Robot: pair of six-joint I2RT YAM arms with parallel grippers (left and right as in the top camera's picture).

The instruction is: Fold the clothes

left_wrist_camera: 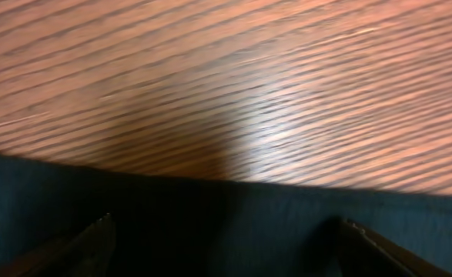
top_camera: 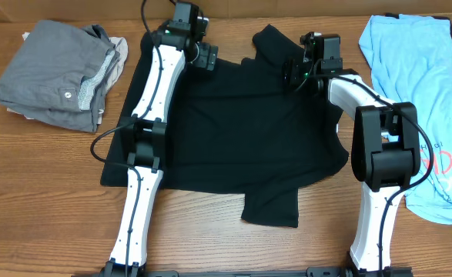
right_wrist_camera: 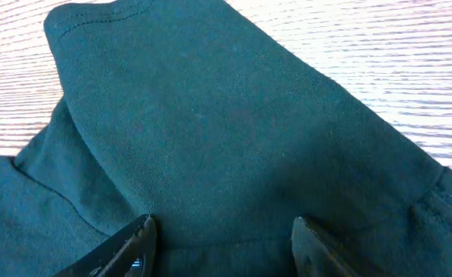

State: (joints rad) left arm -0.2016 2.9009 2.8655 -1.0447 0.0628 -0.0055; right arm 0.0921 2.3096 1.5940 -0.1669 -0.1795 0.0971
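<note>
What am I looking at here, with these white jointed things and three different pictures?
The white things are two robot arms at a wooden table. The top picture looks down from above; the other two come from small cameras on each arm's wrist. A black T-shirt lies spread out, folded grey clothes at the left, a light blue shirt at the right. The left gripper and the right gripper hover over the black shirt's far edge, the left one's jaws open and empty, the right one's partly closed.
</note>
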